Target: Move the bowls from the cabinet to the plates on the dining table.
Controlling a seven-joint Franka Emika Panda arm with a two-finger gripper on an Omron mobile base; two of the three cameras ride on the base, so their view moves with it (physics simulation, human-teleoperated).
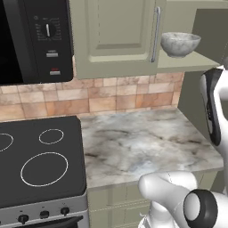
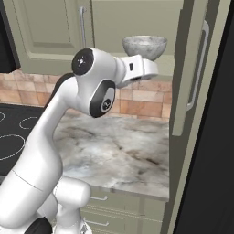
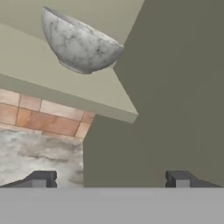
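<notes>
One grey bowl [image 3: 81,43] on open cabinet [image 1: 116,39] shelf, at 11 o'clock from gripper [image 3: 109,179]; fingers [image 3: 41,179] spread apart, empty.

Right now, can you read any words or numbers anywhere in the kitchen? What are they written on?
No text here can be read.
Microwave: faint white marks ring the dial on its control panel, too small and blurred to read.
Stove: white burner rings and plain knobs, no lettering.
Grey bowl, cabinet, marble counter: no words, labels or numbers.
</notes>
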